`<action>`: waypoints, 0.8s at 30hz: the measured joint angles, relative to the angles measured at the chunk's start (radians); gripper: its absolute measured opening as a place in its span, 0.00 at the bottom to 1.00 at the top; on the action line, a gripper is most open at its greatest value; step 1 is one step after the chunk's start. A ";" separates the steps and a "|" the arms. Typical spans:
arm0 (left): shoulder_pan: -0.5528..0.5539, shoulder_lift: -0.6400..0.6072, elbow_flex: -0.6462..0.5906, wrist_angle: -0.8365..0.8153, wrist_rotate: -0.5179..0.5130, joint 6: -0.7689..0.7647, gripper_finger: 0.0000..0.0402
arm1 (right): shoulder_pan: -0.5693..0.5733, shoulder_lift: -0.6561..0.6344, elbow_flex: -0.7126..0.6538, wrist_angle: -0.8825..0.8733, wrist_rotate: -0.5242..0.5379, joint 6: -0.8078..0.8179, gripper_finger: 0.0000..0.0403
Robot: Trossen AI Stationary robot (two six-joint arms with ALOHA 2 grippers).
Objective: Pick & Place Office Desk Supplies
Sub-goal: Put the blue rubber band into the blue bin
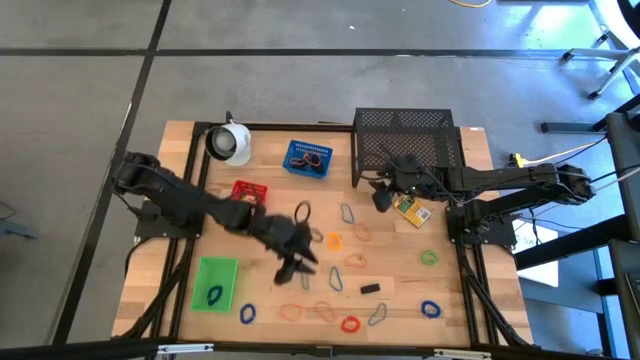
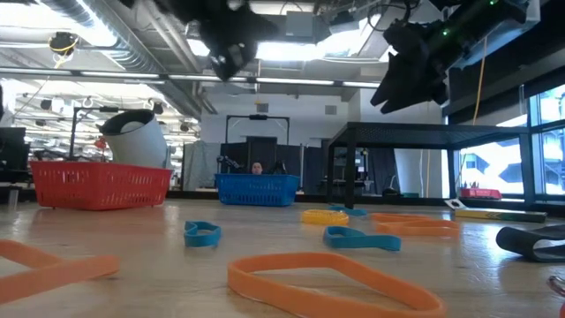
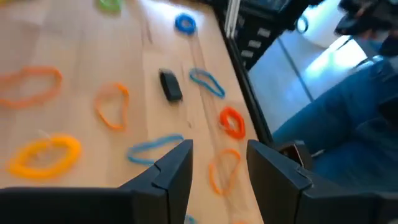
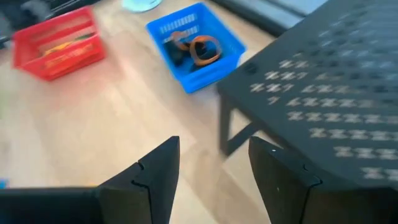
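Coloured band loops, such as an orange one (image 1: 333, 241) and a red one (image 3: 232, 121), lie flat across the wooden table with blue ones (image 1: 337, 280) and a small black clip (image 3: 170, 85). A yellow box (image 1: 412, 210) lies by the rack's foot. The green tray (image 1: 215, 283) holds a blue loop; the red tray (image 1: 250, 192) and blue tray (image 4: 194, 45) stand farther back. My left gripper (image 3: 217, 155) hovers open above the table's middle (image 1: 293, 268), nothing between its fingers. My right gripper (image 4: 214, 152) hangs open and bare beside the rack (image 1: 383, 200).
A black mesh rack (image 1: 405, 145) stands at the far right, close to my right gripper. A white round cup-like object (image 1: 230, 142) sits at the far left. A person's legs in jeans (image 3: 348, 106) show beyond the table's near edge.
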 joint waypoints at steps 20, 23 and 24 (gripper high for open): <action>-0.209 0.204 -0.001 -0.051 -0.279 -0.142 0.36 | 0.014 0.000 0.000 -0.008 -0.131 0.000 0.48; -0.209 0.258 -0.001 -0.050 -0.275 -0.142 0.36 | 0.014 0.000 0.000 -0.008 -0.126 -0.002 0.48; -0.209 0.273 -0.001 -0.049 -0.269 -0.139 0.36 | 0.014 0.000 0.000 -0.008 -0.125 -0.004 0.48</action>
